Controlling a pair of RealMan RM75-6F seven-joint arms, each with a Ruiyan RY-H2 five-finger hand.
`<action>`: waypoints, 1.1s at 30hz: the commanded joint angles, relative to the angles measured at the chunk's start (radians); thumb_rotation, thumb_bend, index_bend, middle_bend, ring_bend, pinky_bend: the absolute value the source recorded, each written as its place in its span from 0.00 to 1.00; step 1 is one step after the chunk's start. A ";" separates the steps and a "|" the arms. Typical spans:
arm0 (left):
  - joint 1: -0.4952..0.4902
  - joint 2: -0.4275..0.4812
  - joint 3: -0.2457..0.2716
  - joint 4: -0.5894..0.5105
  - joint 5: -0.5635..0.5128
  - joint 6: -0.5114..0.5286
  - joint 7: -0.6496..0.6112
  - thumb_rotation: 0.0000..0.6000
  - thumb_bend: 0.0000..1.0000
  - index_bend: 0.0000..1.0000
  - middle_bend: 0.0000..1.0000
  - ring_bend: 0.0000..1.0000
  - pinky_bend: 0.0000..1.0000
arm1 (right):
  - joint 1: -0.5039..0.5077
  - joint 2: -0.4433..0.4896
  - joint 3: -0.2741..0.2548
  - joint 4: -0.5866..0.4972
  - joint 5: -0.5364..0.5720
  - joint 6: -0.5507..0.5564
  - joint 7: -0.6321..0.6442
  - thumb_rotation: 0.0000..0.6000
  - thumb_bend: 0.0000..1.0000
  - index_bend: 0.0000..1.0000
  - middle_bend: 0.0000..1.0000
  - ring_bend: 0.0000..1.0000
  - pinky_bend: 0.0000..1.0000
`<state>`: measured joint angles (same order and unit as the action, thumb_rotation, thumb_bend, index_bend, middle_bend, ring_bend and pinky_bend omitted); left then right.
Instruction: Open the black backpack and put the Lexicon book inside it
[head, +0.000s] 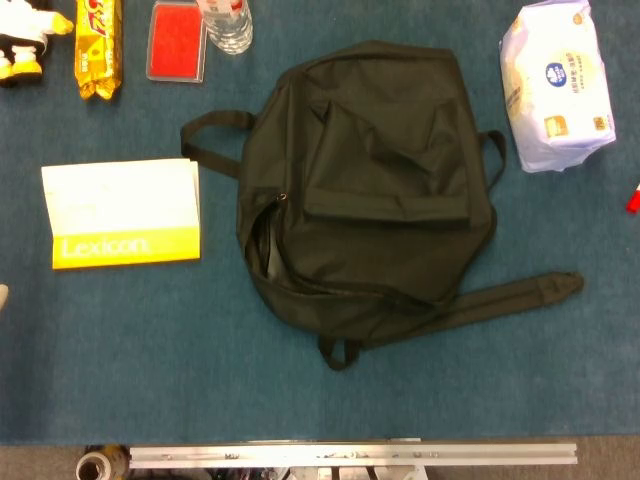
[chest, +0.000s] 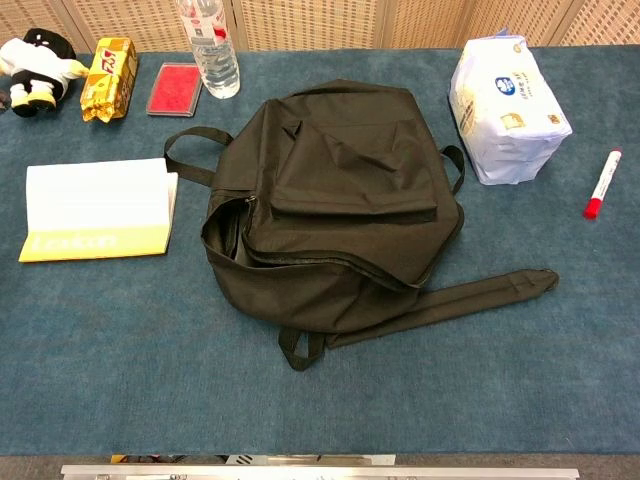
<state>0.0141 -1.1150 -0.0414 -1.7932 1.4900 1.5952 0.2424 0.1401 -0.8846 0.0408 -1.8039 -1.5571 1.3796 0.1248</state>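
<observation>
Chest view shows the limp, soft backpack (chest: 335, 215) partly unzipped; the thin, stiff, light Lexicon book (chest: 97, 210) wants gripping along its spine. Neither robot hand shows, so their state is unknowable.

Matt black cloth backpack (chest: 340, 200), smooth paper Lexicon book (chest: 97, 210) — on rough blue carpet-like table cover (chest: 120, 350).

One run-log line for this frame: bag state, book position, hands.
black backpack: main zipper partly open on its left side | Lexicon book: flat on table, left of backpack, not inside | hands: neither in view
</observation>
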 joint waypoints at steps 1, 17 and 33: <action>0.000 0.000 0.000 0.001 0.000 0.001 -0.001 1.00 0.14 0.21 0.20 0.12 0.15 | 0.003 0.001 0.001 -0.003 -0.003 -0.002 -0.003 1.00 0.08 0.23 0.28 0.12 0.26; 0.010 0.006 0.002 0.004 0.006 0.015 -0.019 1.00 0.14 0.21 0.20 0.12 0.15 | 0.034 0.030 -0.013 -0.038 -0.039 -0.044 0.007 1.00 0.08 0.23 0.28 0.12 0.26; -0.040 0.001 -0.001 0.030 -0.015 -0.078 -0.006 1.00 0.14 0.21 0.20 0.12 0.15 | 0.091 0.023 -0.004 -0.065 -0.034 -0.115 -0.015 1.00 0.08 0.23 0.28 0.12 0.26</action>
<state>-0.0211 -1.1136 -0.0429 -1.7656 1.4750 1.5218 0.2335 0.2281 -0.8615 0.0346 -1.8674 -1.5940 1.2680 0.1114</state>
